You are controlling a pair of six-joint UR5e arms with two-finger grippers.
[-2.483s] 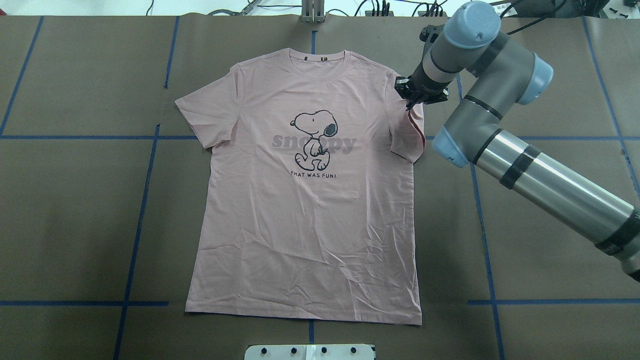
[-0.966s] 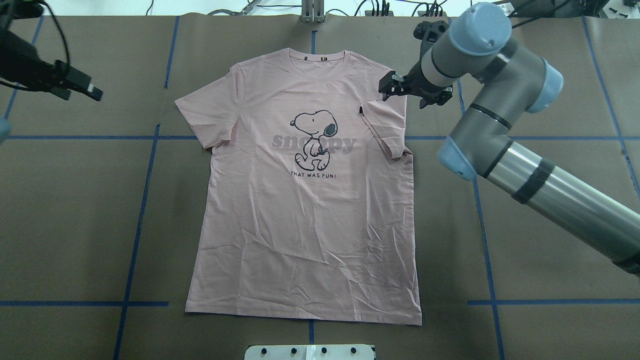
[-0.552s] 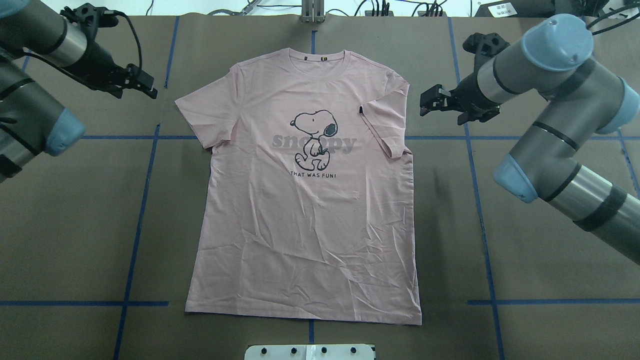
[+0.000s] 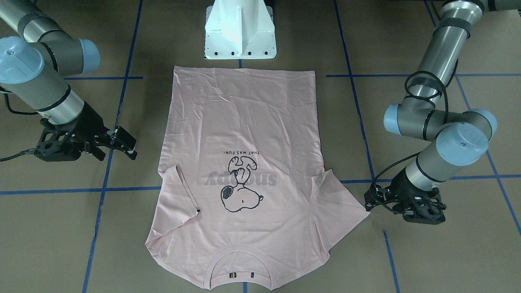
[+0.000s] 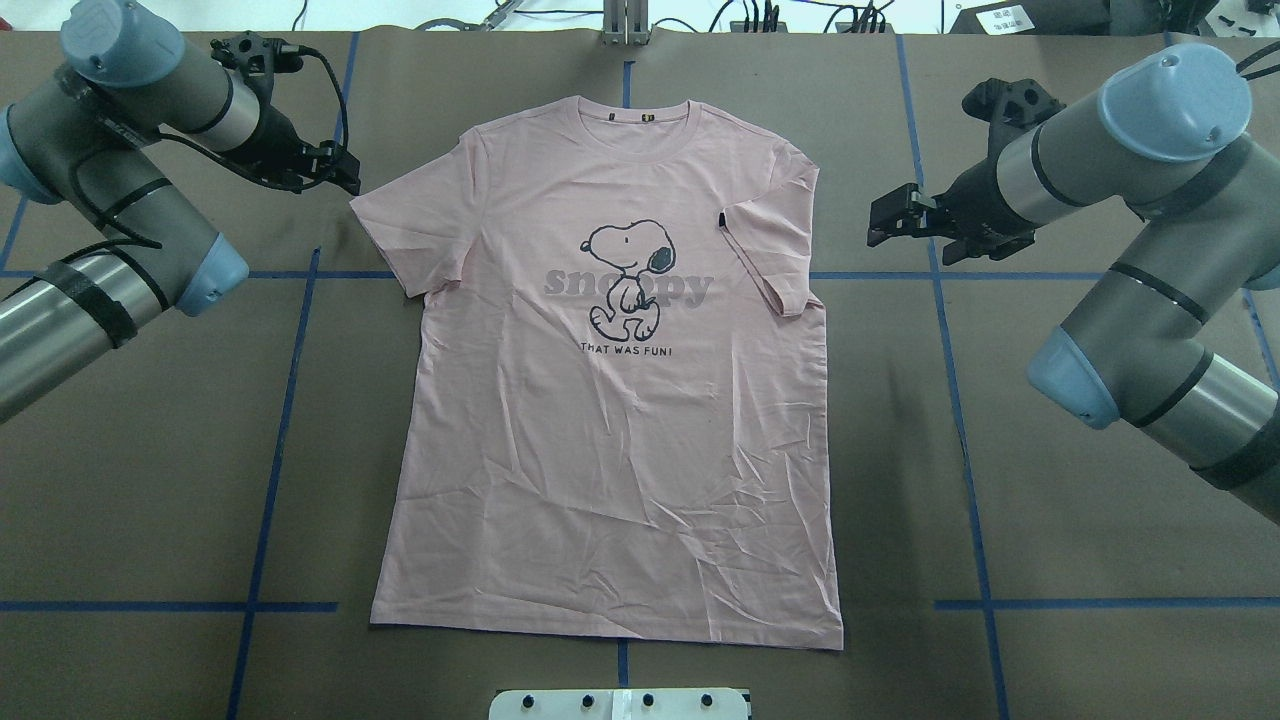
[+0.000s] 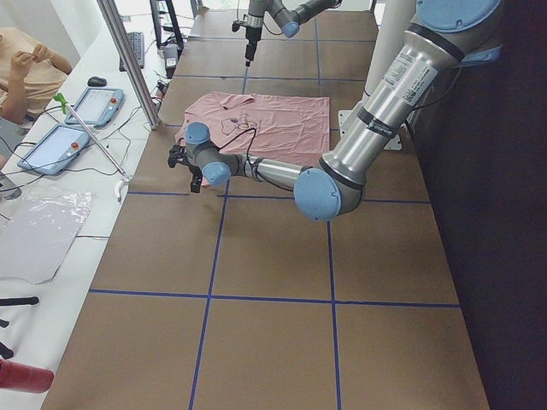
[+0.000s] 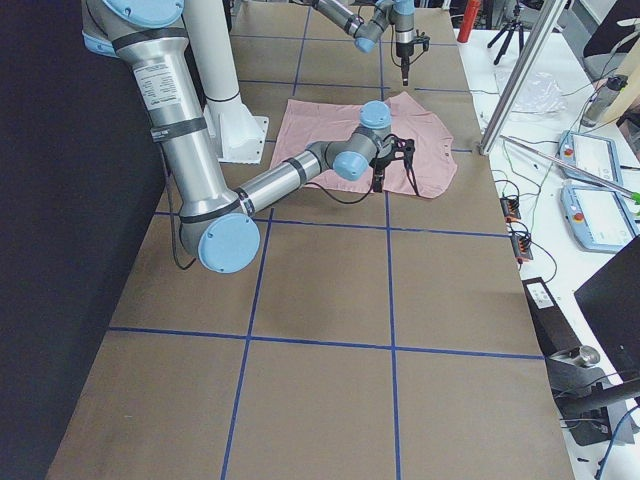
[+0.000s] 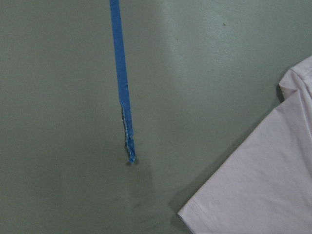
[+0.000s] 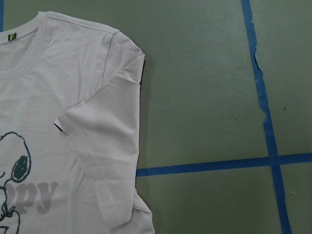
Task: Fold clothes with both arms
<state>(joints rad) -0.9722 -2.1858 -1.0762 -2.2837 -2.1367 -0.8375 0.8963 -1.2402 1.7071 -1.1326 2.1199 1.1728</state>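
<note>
The light pink T-shirt (image 5: 610,450) lies flat, print up, collar at the far edge. Its right sleeve (image 5: 775,250) is folded in over the chest; the right wrist view shows it (image 9: 105,146). Its left sleeve (image 5: 410,220) lies spread out. My left gripper (image 5: 345,172) is open and empty, just beyond that sleeve's outer corner (image 8: 263,190). My right gripper (image 5: 880,218) is open and empty, over bare table to the right of the shirt's shoulder. In the front-facing view the left gripper (image 4: 367,202) is at the sleeve tip and the right gripper (image 4: 129,147) stands apart from the shirt (image 4: 244,114).
The brown table cover carries a grid of blue tape lines (image 5: 950,330). The white pedestal base (image 4: 240,32) stands at the shirt's hem end. A metal post (image 5: 625,25) stands past the collar. Tablets and a seated person (image 6: 26,68) are beyond the far edge.
My right gripper laid the right sleeve over the chest, let go and drew back to the right. My left arm came into view and moved to the left sleeve's corner.
</note>
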